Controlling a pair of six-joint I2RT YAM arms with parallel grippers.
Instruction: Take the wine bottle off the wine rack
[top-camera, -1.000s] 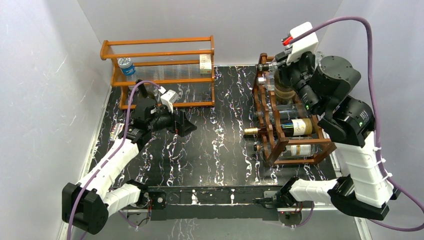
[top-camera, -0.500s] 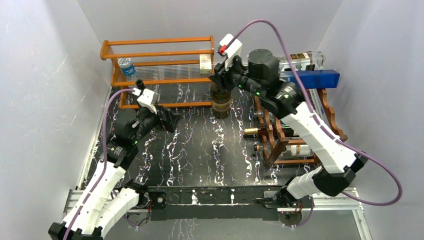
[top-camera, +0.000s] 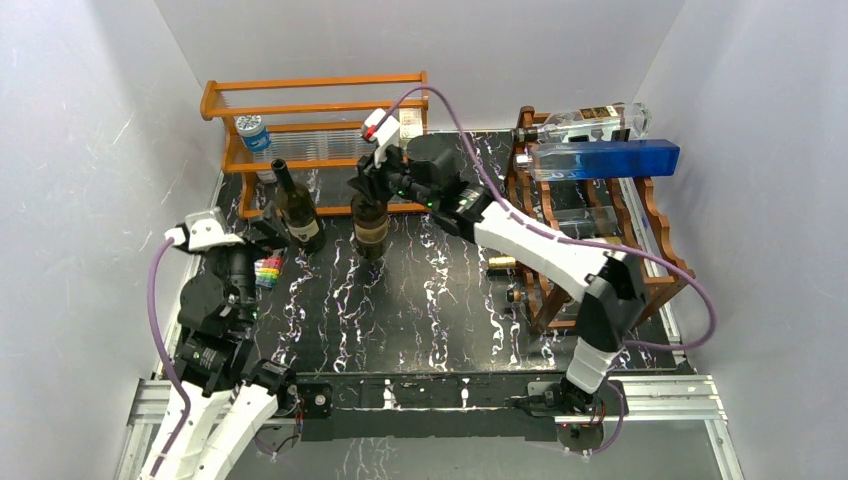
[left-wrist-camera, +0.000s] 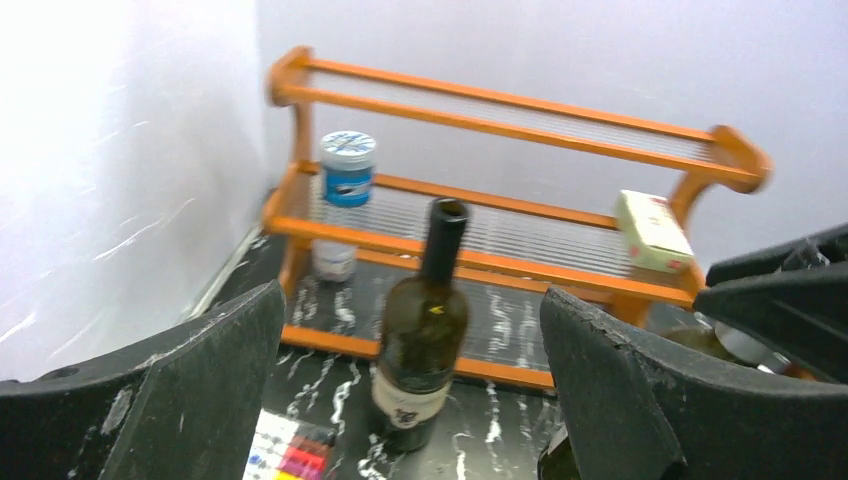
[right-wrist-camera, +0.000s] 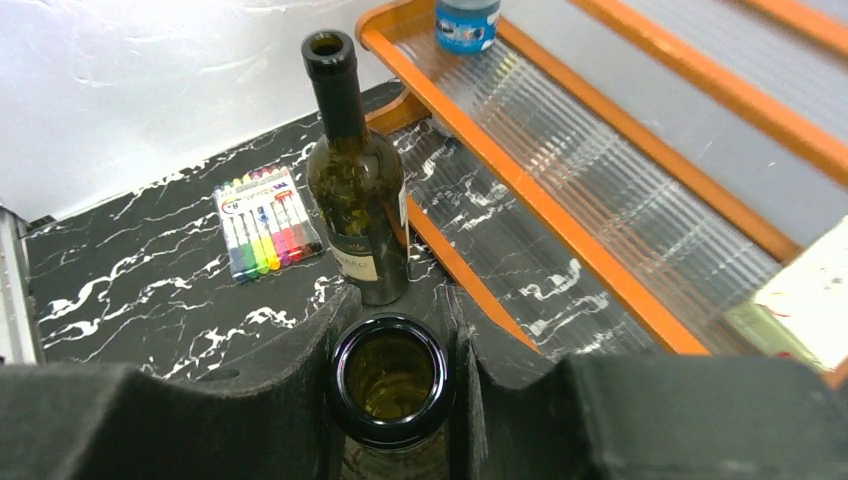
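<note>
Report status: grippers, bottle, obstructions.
Left gripper open, empty. Right gripper shut on wine bottle neck; bottle upright, off the wine rack. Second bottle stands close on its left.

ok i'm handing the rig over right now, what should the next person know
Left gripper: open, holding nothing, facing the standing bottle, which is upright in front of the orange shelf.
Right gripper: shut on the neck of the held bottle, upright beside the standing one. Can't tell if its base touches the table.
Done: the held bottle is clear of the wine rack.
Left: set it down and let go. Two bottle necks poke out of the rack's lower tiers; a clear bottle and a blue bottle lie on top.
</note>
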